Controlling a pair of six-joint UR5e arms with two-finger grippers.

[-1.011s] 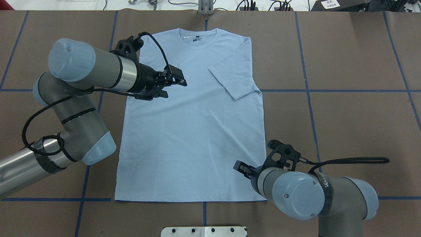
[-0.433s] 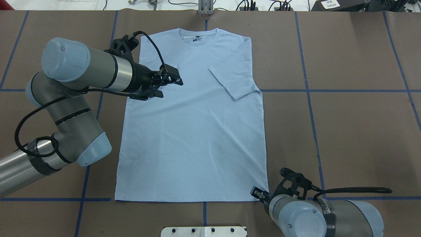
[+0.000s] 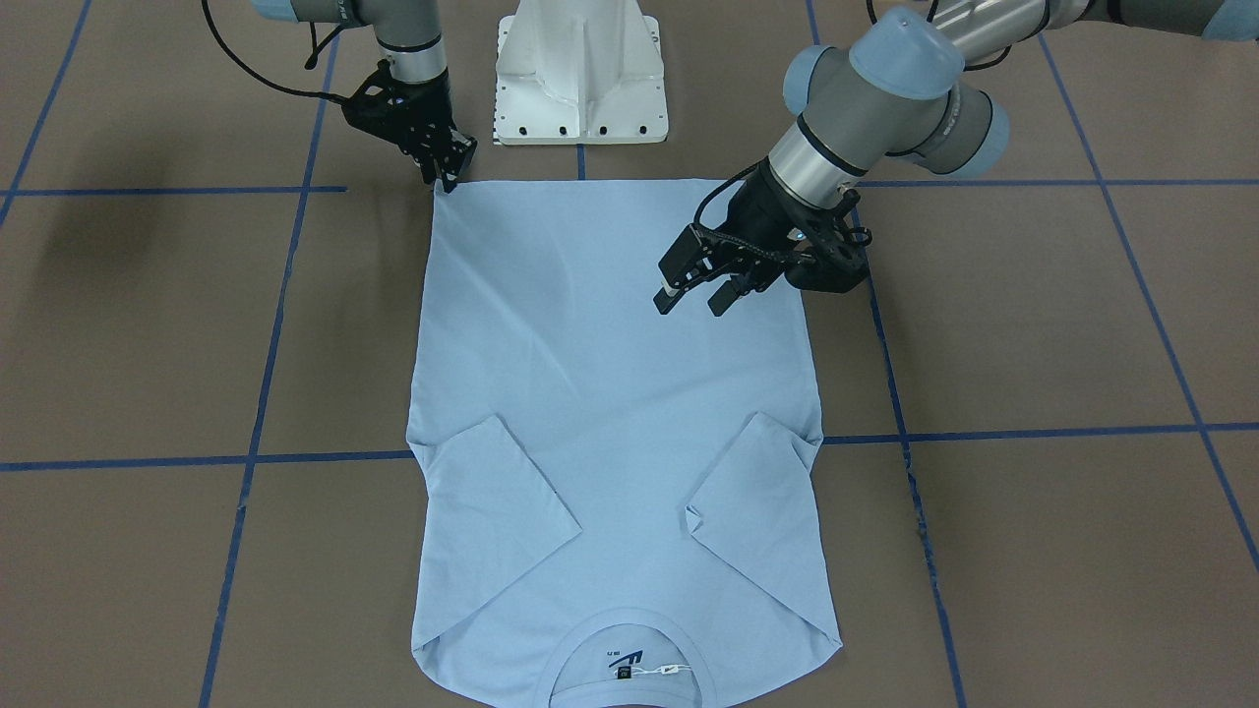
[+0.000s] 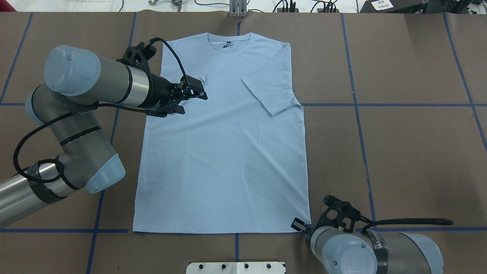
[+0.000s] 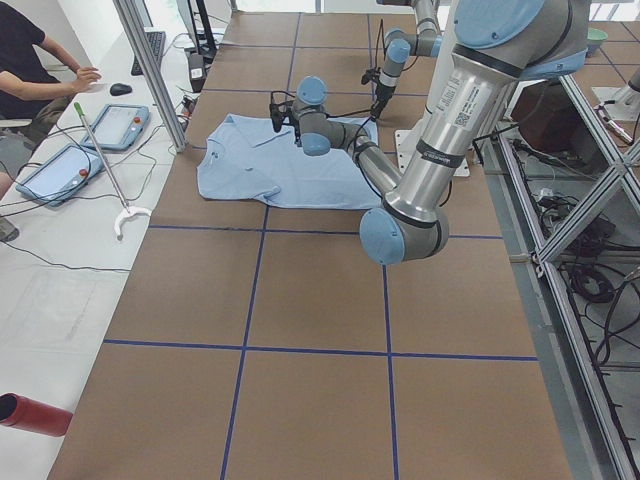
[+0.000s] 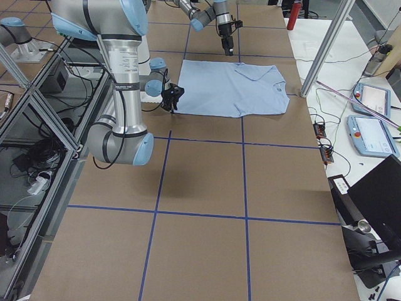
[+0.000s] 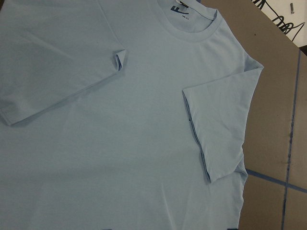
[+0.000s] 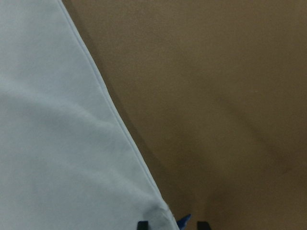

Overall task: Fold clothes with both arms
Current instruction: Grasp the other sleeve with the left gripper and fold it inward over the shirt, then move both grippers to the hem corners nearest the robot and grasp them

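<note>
Overhead exterior: the T-shirt [image 4: 224,160] lies flat mid-table with both sleeves folded in. The right gripper [image 4: 296,225] sits at a near hem corner, its jaws seemingly parted astride the fabric (the wrist view shows only the tips). The left gripper [image 4: 194,103] hovers agape and empty beside a tucked sleeve. A clean fold probably needs both hem corners pinched low and lifted together. Bare table [image 4: 399,152] borders every edge, so there is ample room.
</note>
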